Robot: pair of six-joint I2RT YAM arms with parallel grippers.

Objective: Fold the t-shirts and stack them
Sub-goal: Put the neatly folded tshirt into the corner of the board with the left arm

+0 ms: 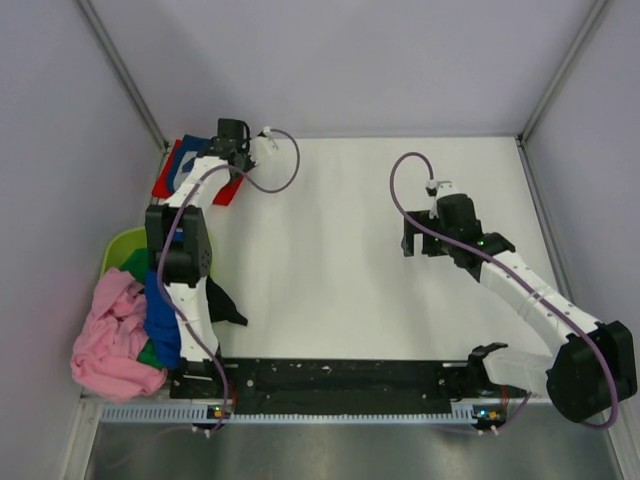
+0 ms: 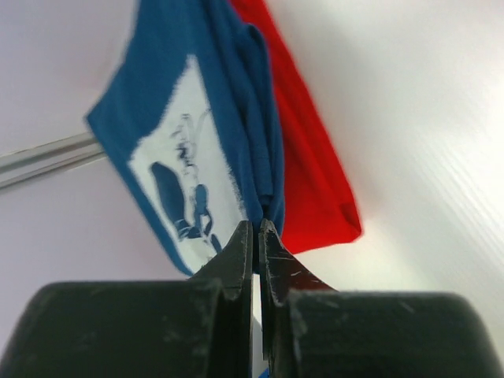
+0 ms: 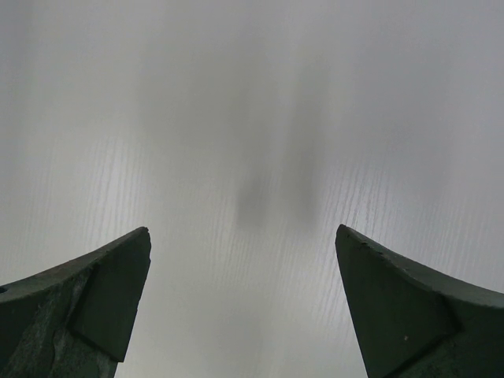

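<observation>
Navy t-shirt lies on the red t-shirt — left gripper pinched on its edge, likely stacking it; right gripper wide open, empty.

Bright, even light falls from above. The white table looks slightly washed out, and the shadows on it are faint and soft. In the left wrist view, glare whitens the table at the right, the blue t-shirt is soft-edged, and the left hand is dark and blurred. Below the right hand, a hazy grey shadow lies on the table.
</observation>
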